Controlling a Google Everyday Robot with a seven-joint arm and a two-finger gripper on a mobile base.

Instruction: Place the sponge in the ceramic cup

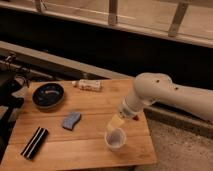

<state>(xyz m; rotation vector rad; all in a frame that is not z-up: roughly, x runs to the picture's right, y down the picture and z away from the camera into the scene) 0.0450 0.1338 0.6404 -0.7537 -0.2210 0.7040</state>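
Note:
The blue sponge [71, 120] lies flat on the wooden table [95, 155], a little left of centre. The white ceramic cup [115, 138] stands upright near the table's front right, about a cup's width to the right of the sponge. My gripper [115, 124] hangs directly over the far rim of the cup, at the end of the white arm [152, 92] that reaches in from the right. It is well to the right of the sponge and not touching it. Nothing shows inside the cup.
A dark blue-black bowl [48, 95] sits at the back left. A black-and-white striped bar [34, 142] lies at the front left. A whitish oblong object with red marks [87, 85] rests at the back edge. Dark equipment [9, 85] stands left of the table.

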